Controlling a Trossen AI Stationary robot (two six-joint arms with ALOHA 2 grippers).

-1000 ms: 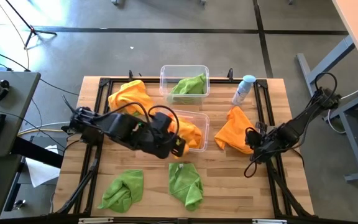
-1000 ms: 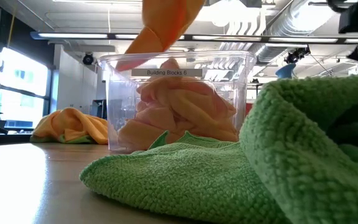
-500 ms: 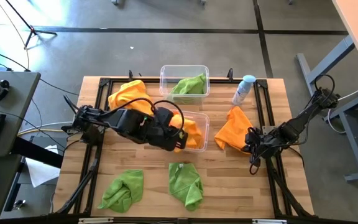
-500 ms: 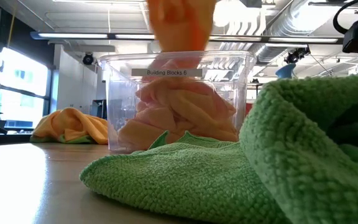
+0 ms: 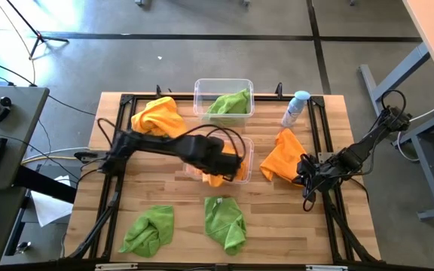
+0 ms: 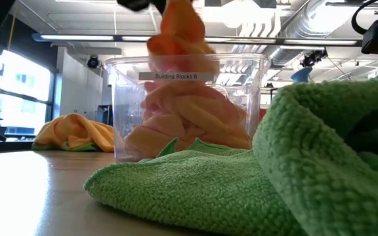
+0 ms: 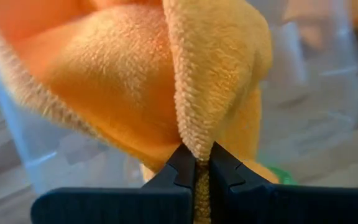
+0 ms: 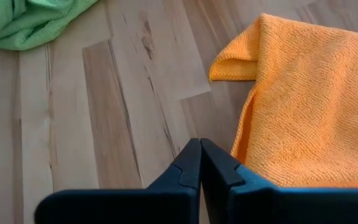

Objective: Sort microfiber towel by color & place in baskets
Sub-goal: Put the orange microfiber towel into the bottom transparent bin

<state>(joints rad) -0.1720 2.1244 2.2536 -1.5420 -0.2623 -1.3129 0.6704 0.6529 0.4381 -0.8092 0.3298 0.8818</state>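
My left gripper [image 5: 230, 162] is over the near basket [image 5: 246, 143], shut on an orange towel [image 6: 176, 33] that hangs down into the basket. That see-through basket holds several orange towels [image 6: 189, 121]. The far basket [image 5: 199, 90] holds a green towel [image 5: 229, 102]. An orange heap [image 5: 157, 116] lies at the far left. Two green towels [image 5: 148, 229] [image 5: 225, 223] lie near the table's near edge. My right gripper [image 8: 199, 152] is shut, just beside the edge of a spread orange towel [image 8: 303, 106] on the right. My left gripper pinches a raised fold [image 7: 199, 140] of the orange towel between its two fingers [image 7: 182, 165], so several layers are in the hold. It comes from above. The towel hangs slack and bunched, its lower end [image 6: 176, 52] inside the basket.
A pale spray bottle [image 5: 294, 108] stands at the far right, beside the orange towel [image 5: 281, 158]. A black rail frame [image 5: 119, 102] runs around the table's edges. Bare wood [image 5: 164, 192] lies between the near basket and the green towels.
My left gripper has lowered the orange towel over the near basket, with little sideways movement. The towel has come down and bunched, so its lower end now hangs inside the basket.
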